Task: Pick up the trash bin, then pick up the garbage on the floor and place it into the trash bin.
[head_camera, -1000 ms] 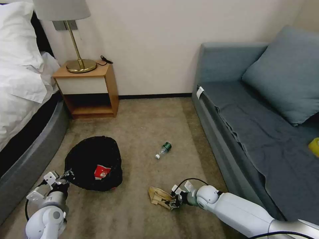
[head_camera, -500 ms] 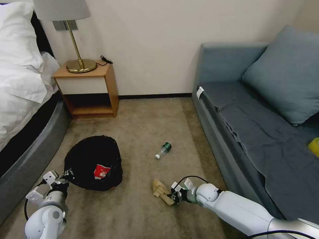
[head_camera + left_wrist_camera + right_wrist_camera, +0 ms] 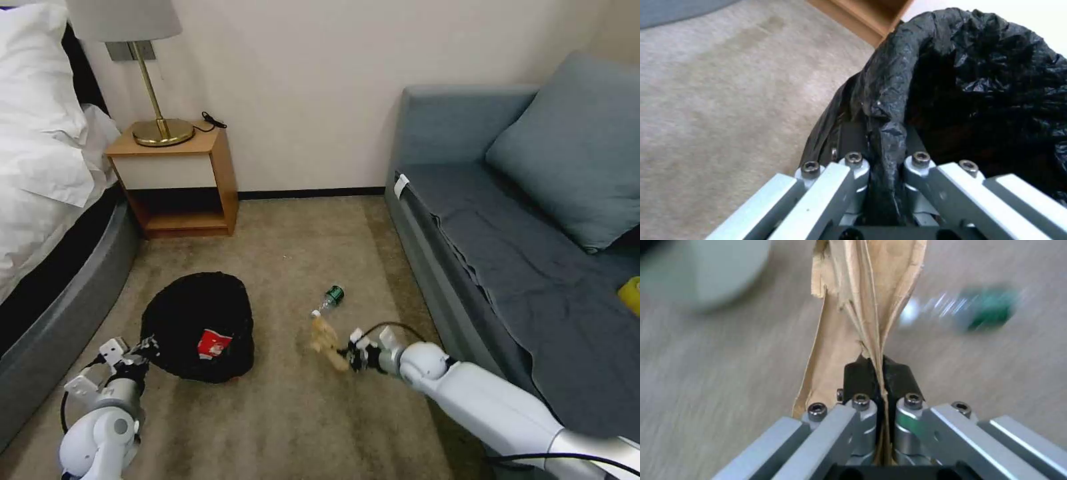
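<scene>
Right gripper [image 3: 348, 358], lower centre of the head view, is clamped on the tan paper wad [image 3: 325, 341], lifted clear of the carpet [image 3: 293, 427]. Left gripper [image 3: 142, 350], lower left, pinches the black liner rim of the trash bin [image 3: 197, 327]; a red-white wrapper [image 3: 212, 343] lies inside. Farther up, at mid-frame, the green-labelled bottle [image 3: 328, 299] lies on the carpet.

Small bottle [image 3: 978, 308] smeared by blur in right wrist view; label unreadable. Pale rounded shape [image 3: 702, 270] at corner blurred, possibly trash bin base. Tan paper wad [image 3: 862, 306] cut off by frame edge. Trash bin [image 3: 978, 83] base hidden under black liner in left wrist view.
</scene>
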{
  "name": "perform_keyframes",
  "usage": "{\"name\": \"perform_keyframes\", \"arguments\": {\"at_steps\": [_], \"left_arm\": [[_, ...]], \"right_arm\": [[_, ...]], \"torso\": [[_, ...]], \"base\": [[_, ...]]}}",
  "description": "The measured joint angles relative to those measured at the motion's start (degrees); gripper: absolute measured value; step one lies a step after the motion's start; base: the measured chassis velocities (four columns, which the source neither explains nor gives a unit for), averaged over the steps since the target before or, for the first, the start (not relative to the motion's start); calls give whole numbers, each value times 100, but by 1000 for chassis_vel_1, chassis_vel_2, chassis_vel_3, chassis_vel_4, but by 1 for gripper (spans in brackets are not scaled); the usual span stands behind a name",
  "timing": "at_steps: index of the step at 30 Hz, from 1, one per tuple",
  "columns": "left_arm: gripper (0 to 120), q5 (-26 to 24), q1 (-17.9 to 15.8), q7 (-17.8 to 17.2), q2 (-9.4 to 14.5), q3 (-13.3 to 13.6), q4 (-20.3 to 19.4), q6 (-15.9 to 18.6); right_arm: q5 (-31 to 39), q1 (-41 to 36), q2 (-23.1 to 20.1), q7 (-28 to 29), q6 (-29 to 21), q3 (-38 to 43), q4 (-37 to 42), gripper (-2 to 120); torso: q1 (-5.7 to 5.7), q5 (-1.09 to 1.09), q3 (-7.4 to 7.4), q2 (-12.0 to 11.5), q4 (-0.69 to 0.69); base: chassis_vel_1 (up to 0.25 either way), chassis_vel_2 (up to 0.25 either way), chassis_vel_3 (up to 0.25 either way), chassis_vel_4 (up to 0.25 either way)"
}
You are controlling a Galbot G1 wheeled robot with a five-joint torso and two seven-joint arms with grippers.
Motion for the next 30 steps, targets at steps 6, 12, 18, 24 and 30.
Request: {"name": "perform_keyframes", "arguments": {"at_steps": [6, 12, 18, 24, 30], "left_arm": [[4, 86, -121, -104, 59, 187, -23, 76], [4, 142, -211, -135, 129, 277, -18, 115], [4, 231, -322, -109, 145, 490, 124, 169], [4, 346, -383, -83, 70, 603, 225, 172], [4, 419, -368, -45, -16, 694, 214, 178]], "right_arm": [[-39, 306, -133, 122, 3, 513, 507, 0], [262, 550, -199, 258, 27, 643, 980, 0], [734, 896, -163, 446, 8, 326, 1755, 0], [1093, 1215, 51, 637, -13, -152, 2315, 0], [1197, 1502, 308, 662, 0, -773, 2472, 0]], "torso": [[0, -1, 0, 0, 0], [0, 1, 0, 1, -1], [0, -1, 0, 1, 0], [0, 0, 0, 1, 0], [0, -1, 0, 1, 1]], "base": [[0, 0, 0, 0], [0, 0, 0, 0], [0, 0, 0, 0], [0, 0, 0, 0], [0, 0, 0, 0]]}}
